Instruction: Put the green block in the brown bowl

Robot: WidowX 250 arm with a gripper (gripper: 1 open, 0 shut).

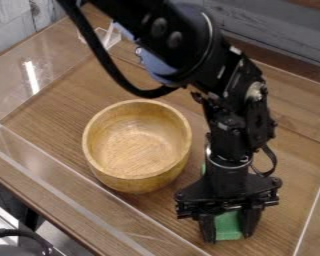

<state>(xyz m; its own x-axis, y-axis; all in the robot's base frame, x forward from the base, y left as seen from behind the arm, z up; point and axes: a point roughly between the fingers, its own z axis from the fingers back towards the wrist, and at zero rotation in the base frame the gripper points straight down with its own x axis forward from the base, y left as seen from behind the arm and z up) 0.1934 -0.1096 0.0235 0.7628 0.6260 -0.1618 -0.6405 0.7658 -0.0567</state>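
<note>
Wooden brown bowl (137,145) sits just beside tool-clamped green block (227,226).

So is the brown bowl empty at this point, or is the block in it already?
Empty. The brown bowl shows only bare wood inside; the green block sits outside it, down at the table between the fingers of the gripper.

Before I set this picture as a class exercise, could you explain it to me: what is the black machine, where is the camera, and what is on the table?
The black machine is a single robot arm, seen by one camera looking down from the side and above. Its tool points straight down and is shut on the green block, which sits between the two fingers close to the wooden tabletop. Whether the block touches the surface I cannot tell. Next to it, on the picture's left, stands an empty brown bowl. Clear walls surround the table.
</note>
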